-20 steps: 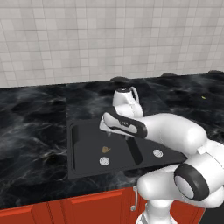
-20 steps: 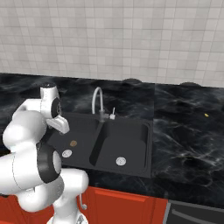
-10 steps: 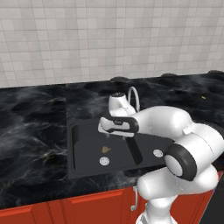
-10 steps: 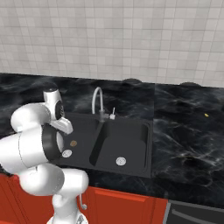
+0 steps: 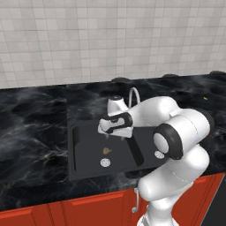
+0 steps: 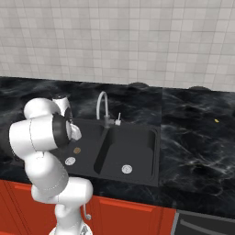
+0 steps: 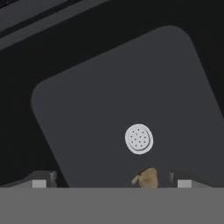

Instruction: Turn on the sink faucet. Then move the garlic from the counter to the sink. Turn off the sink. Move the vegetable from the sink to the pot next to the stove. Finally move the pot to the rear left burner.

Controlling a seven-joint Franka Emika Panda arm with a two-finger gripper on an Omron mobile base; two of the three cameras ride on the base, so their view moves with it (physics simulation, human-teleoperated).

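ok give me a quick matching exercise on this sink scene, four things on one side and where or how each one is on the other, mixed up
Things:
1. garlic
2. sink faucet
3. gripper
4. round silver drain

Places or states:
A. jaws open, hanging over the sink's left bowl
B. on the floor of the right bowl, nothing beside it
C. on the floor of the left bowl, just behind that bowl's drain
D. standing at the back rim of the sink, above the divider between the bowls

Pairs: 1-C, 2-D, 3-A, 4-B
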